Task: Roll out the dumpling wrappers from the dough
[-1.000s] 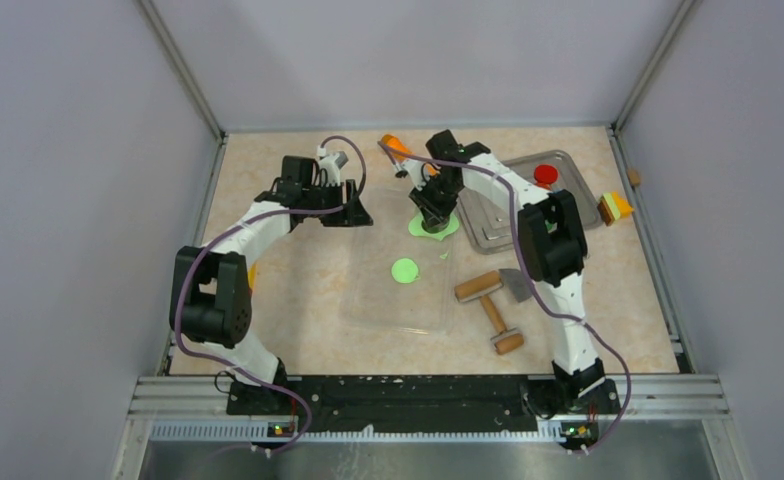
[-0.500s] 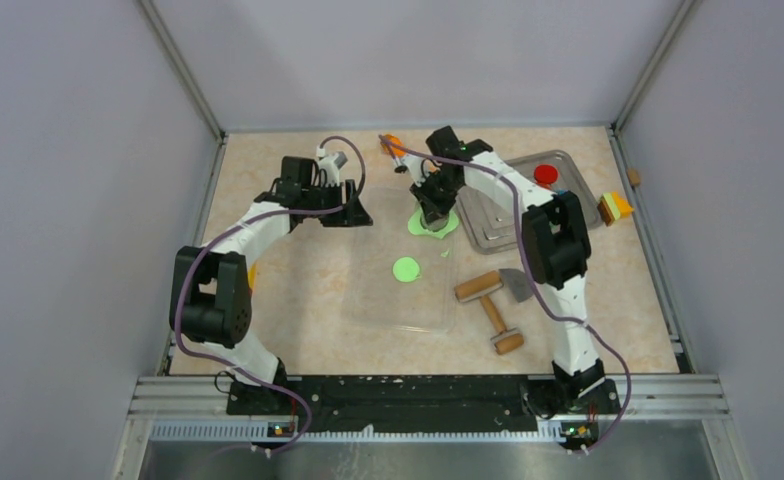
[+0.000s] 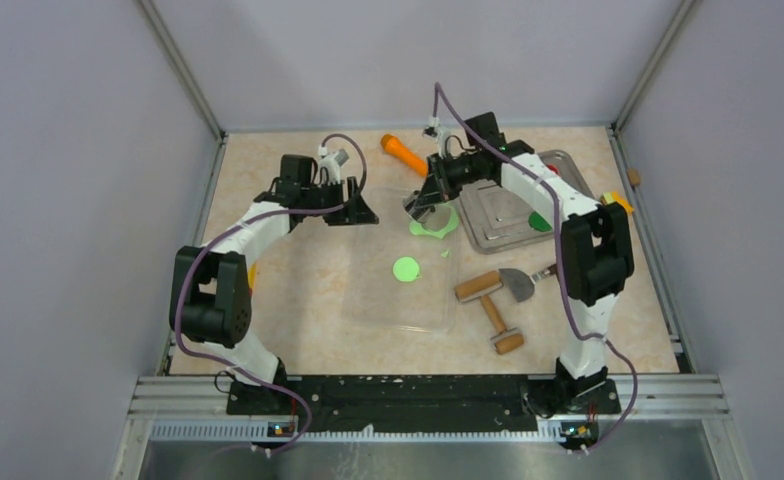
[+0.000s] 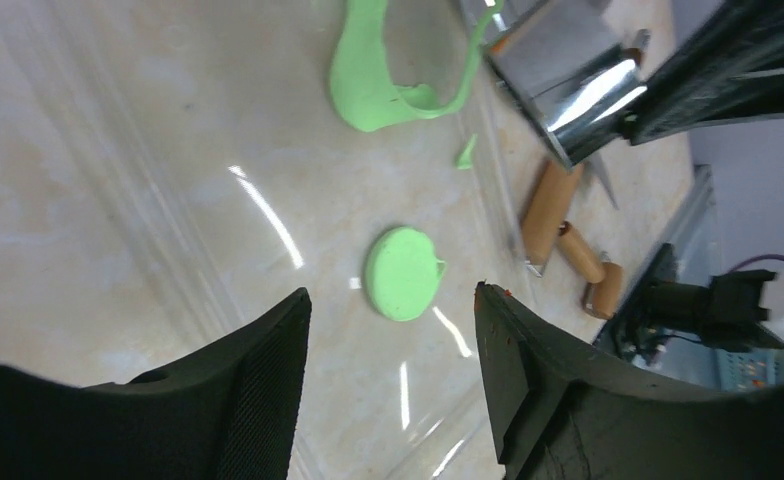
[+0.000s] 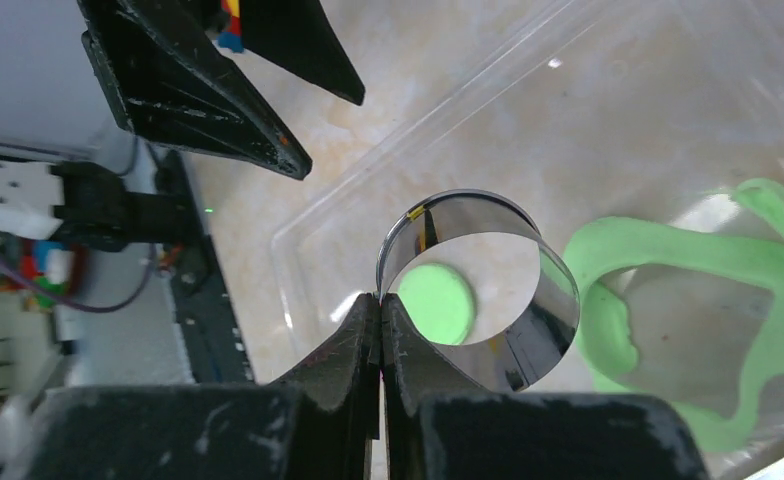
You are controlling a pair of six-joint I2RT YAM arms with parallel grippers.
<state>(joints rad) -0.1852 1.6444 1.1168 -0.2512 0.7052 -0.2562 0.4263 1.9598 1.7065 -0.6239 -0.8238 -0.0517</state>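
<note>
**kai:** Two arms in the overhead shot. The left gripper sits at the far-left corner of a clear plastic sheet. The right gripper hangs over the sheet's far edge with a shiny metal ring in its fingers. The dough is a thin, ragged lime-green sheet lying right beside that ring. One flat round wrapper sits mid-sheet, apart from the dough. A steel tray to the right has a darker green disc in it, and a wooden rolling pin lies just off the sheet's right edge.

**dex:** And the left wrist cam? Is it gripping anything?

**kai:** Nope, the black fingers are spread wide with nothing between them. The wrapper lies on the glossy plastic beyond the gap, smooth and coin-like with a tiny tail on one edge. The dough is farther off, a curled strip round a cut-out, with a small green scrap between the two.

**dex:** Right wrist?

**kai:** The fingertips are pinched tight on the ring's thin wall. It's a short polished band, mirror-bright. You can see the wrapper through it. The dough is off to the right, basically a thin loop round a big hole, with the plastic showing through the middle.
</note>
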